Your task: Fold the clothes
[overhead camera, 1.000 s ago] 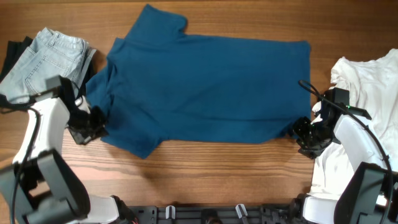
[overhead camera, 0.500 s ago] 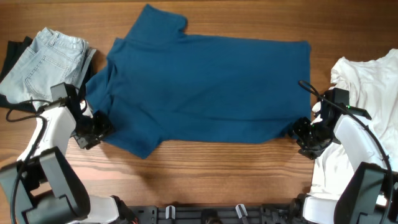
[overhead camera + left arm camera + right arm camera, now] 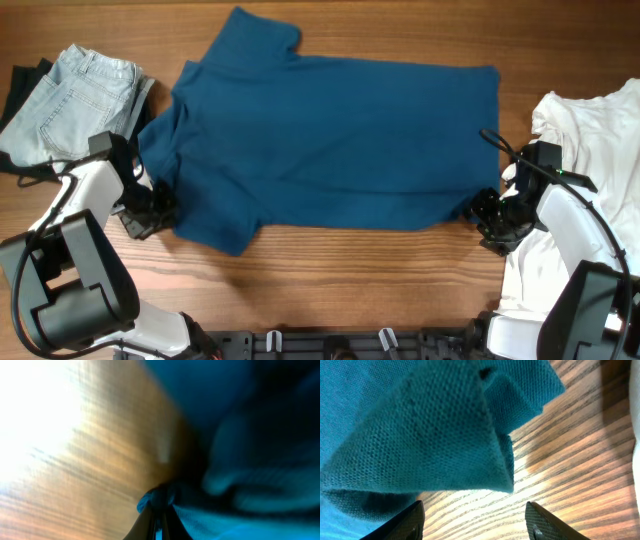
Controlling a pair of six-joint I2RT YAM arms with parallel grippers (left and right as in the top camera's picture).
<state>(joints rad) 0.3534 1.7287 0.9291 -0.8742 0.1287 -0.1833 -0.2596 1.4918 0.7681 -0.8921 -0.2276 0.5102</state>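
The shirt (image 3: 330, 140) lies spread flat in the middle of the desk (image 3: 350, 290), back up, with no fold in it yet, so the folding of this piece is only at the grasping stage.

The left pincer (image 3: 150, 208) sits at the shirt's lower-left sleeve edge. Its wrist view is badly blurred, but the fingertips look drawn narrow around a small nip of blue cloth.

The right pincer (image 3: 490, 215) is at the lower-right hem corner. There the jaws stand wide apart, with a rumpled flap of the corner between them, not yet gripped.

At the far left the jeans (image 3: 80, 95) rest in a compact stack and look finished. At the right a white garment (image 3: 590, 130) lies crumpled, partly under the right arm, and seems untouched.

My judgement is that one item is done, the shirt needs its right corner taken before any fold, and the white piece is left.
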